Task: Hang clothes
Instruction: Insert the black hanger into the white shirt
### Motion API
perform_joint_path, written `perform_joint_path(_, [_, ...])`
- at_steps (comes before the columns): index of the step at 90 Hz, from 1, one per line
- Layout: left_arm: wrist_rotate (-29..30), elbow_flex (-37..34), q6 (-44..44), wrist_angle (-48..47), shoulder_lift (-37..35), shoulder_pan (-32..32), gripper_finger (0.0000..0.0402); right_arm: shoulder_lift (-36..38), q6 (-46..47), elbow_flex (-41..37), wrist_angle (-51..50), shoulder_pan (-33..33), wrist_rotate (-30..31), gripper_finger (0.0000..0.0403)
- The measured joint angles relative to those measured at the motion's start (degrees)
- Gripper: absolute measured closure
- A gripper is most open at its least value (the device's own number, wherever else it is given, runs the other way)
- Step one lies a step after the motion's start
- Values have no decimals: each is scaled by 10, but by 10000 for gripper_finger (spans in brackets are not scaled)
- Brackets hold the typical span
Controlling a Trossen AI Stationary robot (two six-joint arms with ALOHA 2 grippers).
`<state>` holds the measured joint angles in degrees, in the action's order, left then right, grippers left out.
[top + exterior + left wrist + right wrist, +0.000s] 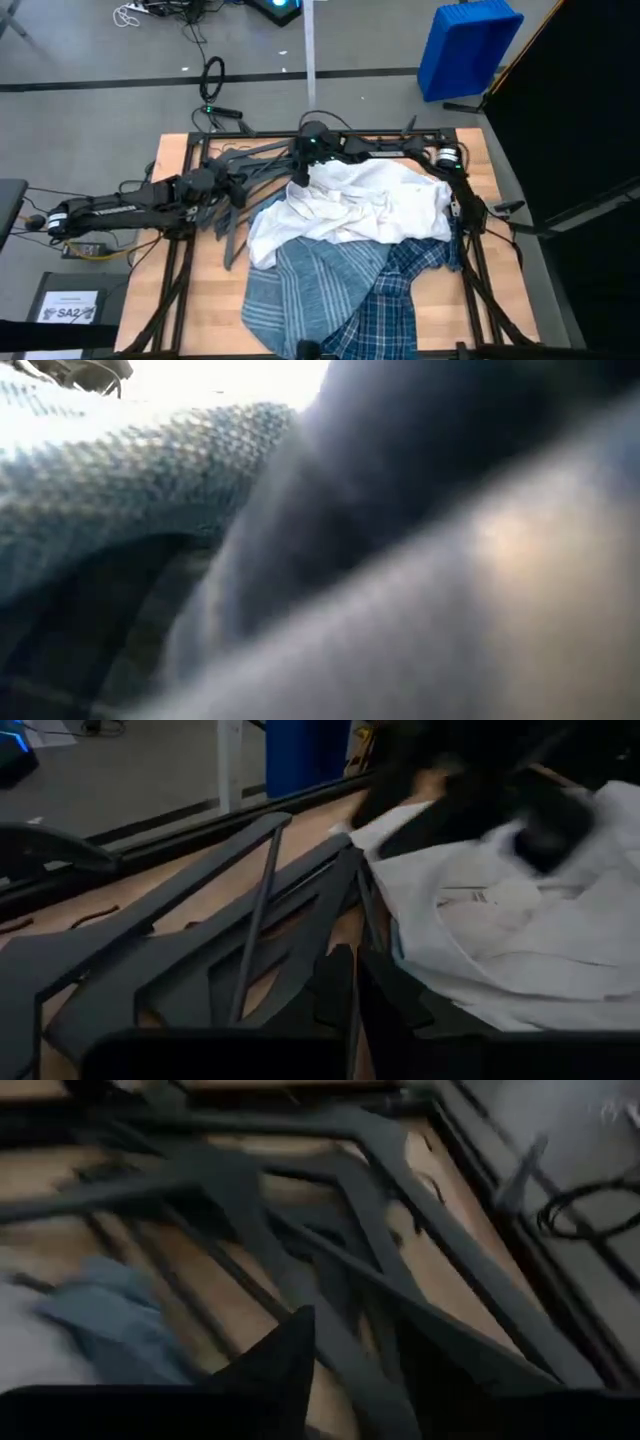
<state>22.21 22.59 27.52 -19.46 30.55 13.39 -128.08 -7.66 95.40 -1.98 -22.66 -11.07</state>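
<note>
1. Hangers (240,185): you have a loose heap of dark grey plastic hangers at 10 o'clock from table centre, overlapping one another on the wooden table (170,160).
2. Blue bin (465,45): on the floor at 1 o'clock, well apart from the table.
3. Low view: cloth lies against the lens and blocks it; nothing else reads there.
4. White shirt (360,205): crumpled at centre, lying over the striped shirt (300,290) at 6 o'clock and the plaid shirt (400,295) at 5 o'clock.
5. Left gripper (235,188): low among the hangers, fingers a narrow gap apart with nothing gripped; the white shirt (520,930) lies just beside it at 3 o'clock.
6. Right gripper (300,172): at the white shirt's 11 o'clock edge, facing the hangers (330,1230); you see its fingers parted, with nothing between them.
</note>
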Motion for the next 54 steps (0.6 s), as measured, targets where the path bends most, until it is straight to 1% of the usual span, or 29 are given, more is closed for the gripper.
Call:
perform_joint_path(10, [-13,0,1,3,0,0,401,-36,-24,22,-16,-8,-18,257])
perform_joint_path(28, [-21,0,1,5,0,0,401,-29,-30,31,-31,1,-1,234])
perform_joint_path(40, [-24,0,1,8,0,0,401,-28,-21,30,-40,9,24,229])
perform_joint_path(54, [-24,0,0,13,0,0,401,-20,13,34,-42,23,22,231])
